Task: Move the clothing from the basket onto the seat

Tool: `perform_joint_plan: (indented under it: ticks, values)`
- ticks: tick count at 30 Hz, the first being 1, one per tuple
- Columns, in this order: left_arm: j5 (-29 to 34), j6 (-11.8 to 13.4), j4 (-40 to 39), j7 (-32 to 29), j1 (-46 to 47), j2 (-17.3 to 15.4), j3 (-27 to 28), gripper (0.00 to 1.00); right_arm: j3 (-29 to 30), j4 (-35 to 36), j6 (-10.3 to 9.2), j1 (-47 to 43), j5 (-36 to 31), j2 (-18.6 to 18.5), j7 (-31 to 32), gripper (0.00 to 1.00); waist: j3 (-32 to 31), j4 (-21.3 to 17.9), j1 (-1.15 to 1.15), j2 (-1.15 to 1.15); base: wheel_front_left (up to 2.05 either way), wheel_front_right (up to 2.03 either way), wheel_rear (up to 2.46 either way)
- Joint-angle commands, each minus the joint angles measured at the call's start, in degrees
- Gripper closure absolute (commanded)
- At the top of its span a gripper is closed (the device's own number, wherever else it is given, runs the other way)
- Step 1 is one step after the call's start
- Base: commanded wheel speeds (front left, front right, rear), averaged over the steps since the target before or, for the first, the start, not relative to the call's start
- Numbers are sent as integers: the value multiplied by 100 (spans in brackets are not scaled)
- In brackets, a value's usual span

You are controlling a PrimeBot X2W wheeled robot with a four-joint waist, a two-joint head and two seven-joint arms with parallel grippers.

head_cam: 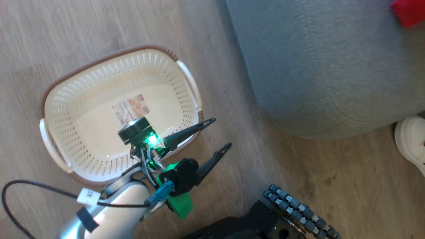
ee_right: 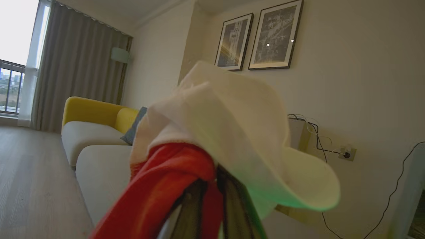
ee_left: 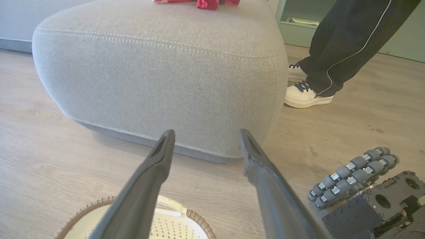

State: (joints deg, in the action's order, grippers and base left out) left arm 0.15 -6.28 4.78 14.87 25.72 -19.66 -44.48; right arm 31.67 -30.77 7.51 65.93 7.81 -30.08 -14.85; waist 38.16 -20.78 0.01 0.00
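Clothing [ee_right: 206, 149]: red and white pieces clamped in narrow right claw [ee_right: 212, 186], held aloft; another red piece [head_cam: 408, 11] on seat [head_cam: 315, 66]. Left claw [head_cam: 220, 132] wide, holding nothing, above rim of empty basket [head_cam: 66, 86], fingers toward seat alongside.

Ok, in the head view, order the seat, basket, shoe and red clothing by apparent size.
1. seat
2. basket
3. shoe, cut off at the edge
4. red clothing, also cut off.
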Motion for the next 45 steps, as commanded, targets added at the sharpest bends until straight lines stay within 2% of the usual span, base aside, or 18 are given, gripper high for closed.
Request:
perform_joint_plan:
  ticks: [1,4,12,17,19,24,30,32,33,37,45]
  values:
    - [17,42,-223,13,72,-109,131,0,342,-319,-2,305,11,-252,42,100,243,158,-1,0,0,0,0]
    - [-16,50,-249,13,109,-162,147,0,585,-1048,-2,554,-70,-193,38,100,393,225,-1,0,0,0,0]
    - [-106,41,-352,13,207,-101,235,0,374,-2186,-2,638,-202,24,-2,100,557,361,-1,0,0,0,0]
    - [-87,34,-355,13,242,-94,237,0,449,-2641,-2,604,-142,88,-9,100,590,411,-1,0,0,0,0]
    - [-73,33,-344,13,266,-87,233,0,530,-2854,-2,610,61,237,-10,100,592,432,-1,0,0,0,0]
    - [-62,63,-326,13,293,-72,251,0,285,-3126,-2,380,427,577,-13,100,587,420,-1,0,0,0,0]
    - [-72,71,-284,13,290,-23,211,0,-34,-3185,-2,133,625,562,-14,100,478,422,-1,0,0,0,0]
    - [-87,77,-259,13,269,4,205,0,-87,-3119,-2,67,635,521,-14,23,411,420,-1,0,0,0,0]
    - [-86,76,-250,13,260,19,193,0,-111,-3091,-2,43,637,506,-14,0,372,419,-1,0,0,0,0]
    - [-73,66,-196,13,240,127,97,0,-216,-2903,-2,-43,667,484,-14,0,143,434,-1,0,0,0,0]
    - [-187,82,-144,13,137,635,29,0,-807,-2451,-2,-467,729,367,-15,0,-597,513,-1,0,0,0,0]
